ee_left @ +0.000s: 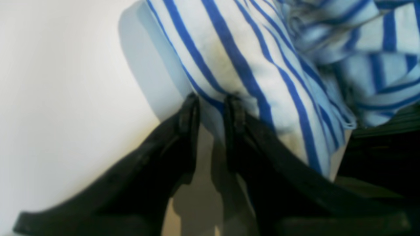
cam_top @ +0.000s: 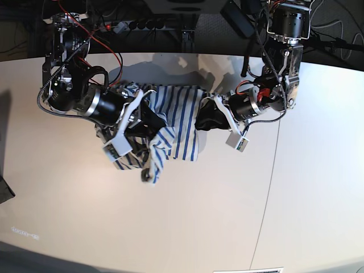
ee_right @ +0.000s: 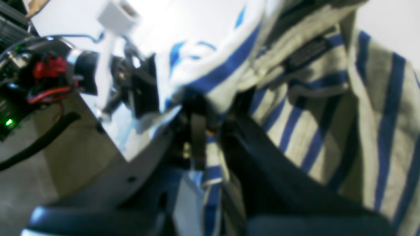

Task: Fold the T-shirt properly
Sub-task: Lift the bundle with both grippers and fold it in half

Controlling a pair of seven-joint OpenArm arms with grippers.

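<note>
The T-shirt (cam_top: 183, 122), white with blue stripes, hangs bunched between my two grippers over the white table (cam_top: 227, 205), and a loose part droops toward the tabletop (cam_top: 154, 165). In the left wrist view my left gripper (ee_left: 211, 109) has its black fingers (ee_left: 190, 113) pinching a fold of the T-shirt (ee_left: 229, 55). In the base view my left gripper (cam_top: 206, 120) is at the cloth's right end. My right gripper (ee_right: 210, 108) is shut on a thick bundle of the T-shirt (ee_right: 311, 108), and in the base view my right gripper (cam_top: 149, 118) is near the cloth's middle.
A power strip (cam_top: 136, 24) and cables lie behind the table's far edge. A dark object (cam_top: 4, 192) juts in at the left border. A thin seam (cam_top: 272, 170) runs down the table's right side. The other arm's wrist with red wires (ee_right: 49, 75) appears in the right wrist view.
</note>
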